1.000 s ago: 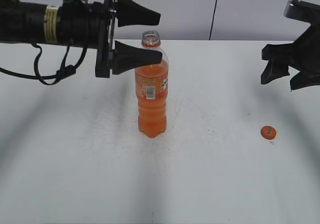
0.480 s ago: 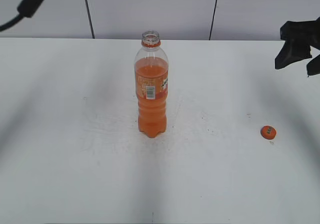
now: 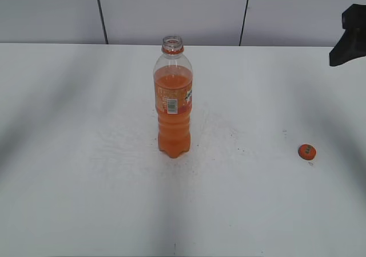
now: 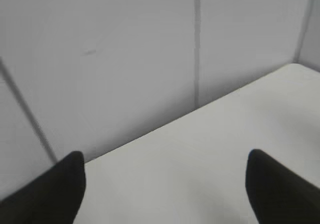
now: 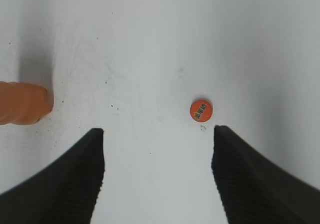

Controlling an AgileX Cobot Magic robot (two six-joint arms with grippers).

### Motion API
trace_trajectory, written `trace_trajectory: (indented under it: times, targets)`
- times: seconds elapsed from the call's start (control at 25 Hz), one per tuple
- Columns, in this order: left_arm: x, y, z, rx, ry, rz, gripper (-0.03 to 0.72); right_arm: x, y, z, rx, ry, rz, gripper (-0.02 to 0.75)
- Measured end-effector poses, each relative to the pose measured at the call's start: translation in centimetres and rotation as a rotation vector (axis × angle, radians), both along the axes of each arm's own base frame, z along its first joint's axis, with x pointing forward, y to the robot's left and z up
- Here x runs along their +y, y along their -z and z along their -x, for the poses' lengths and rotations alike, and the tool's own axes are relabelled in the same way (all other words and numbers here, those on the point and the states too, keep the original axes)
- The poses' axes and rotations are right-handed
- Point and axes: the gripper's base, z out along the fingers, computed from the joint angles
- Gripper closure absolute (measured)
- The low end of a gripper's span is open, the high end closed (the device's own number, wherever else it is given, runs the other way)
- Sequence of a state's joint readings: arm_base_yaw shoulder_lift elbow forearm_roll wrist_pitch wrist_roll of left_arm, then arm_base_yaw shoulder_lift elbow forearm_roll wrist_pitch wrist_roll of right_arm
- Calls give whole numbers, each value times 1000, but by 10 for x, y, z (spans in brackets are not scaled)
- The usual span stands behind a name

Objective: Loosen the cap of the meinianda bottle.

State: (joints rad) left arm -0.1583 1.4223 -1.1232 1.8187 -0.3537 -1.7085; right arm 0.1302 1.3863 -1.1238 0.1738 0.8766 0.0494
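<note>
The meinianda bottle (image 3: 173,105) stands upright mid-table with orange liquid, an orange label and an open neck, no cap on it. Its base shows at the left edge of the right wrist view (image 5: 24,102). The orange cap (image 3: 307,151) lies on the table far to the right of the bottle; it also shows in the right wrist view (image 5: 200,110). My right gripper (image 5: 157,134) is open and empty, high above the table near the cap; only a dark part of it (image 3: 350,36) shows at the exterior view's right edge. My left gripper (image 4: 162,164) is open and empty, facing the wall, out of the exterior view.
The white table (image 3: 86,171) runs back to a grey panelled wall (image 3: 171,11). Small dark specks mark the table around the bottle's base.
My left arm has pulled away from the bottle and left the exterior view. My right gripper has moved up and to the right. Bottle and cap have not moved.
</note>
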Motion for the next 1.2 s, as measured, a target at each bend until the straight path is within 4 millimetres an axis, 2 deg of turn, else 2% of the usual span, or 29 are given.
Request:
trace_trajectory:
  times: [0.16, 0.28, 0.56, 0.92, 1.04, 1.2]
  targets:
    - [38, 22, -10, 24, -271, -37, 98, 0, 0, 7, 49, -28, 14, 234]
    - [53, 42, -13, 61, -377, -71, 98, 0, 2, 12, 100, -43, 21, 234]
    - [69, 75, -8, 132, -512, -130, 98, -1, 4, 21, 203, -62, 31, 234]
    - [90, 88, -6, 212, -707, -192, 99, 0, -10, 23, 231, -92, 39, 234]
    - [91, 92, -3, 272, -735, -163, 106, 0, -14, 22, 224, -94, 38, 234]
    - [85, 101, 3, 406, -691, -146, 109, 0, -15, 22, 224, -102, 41, 234]
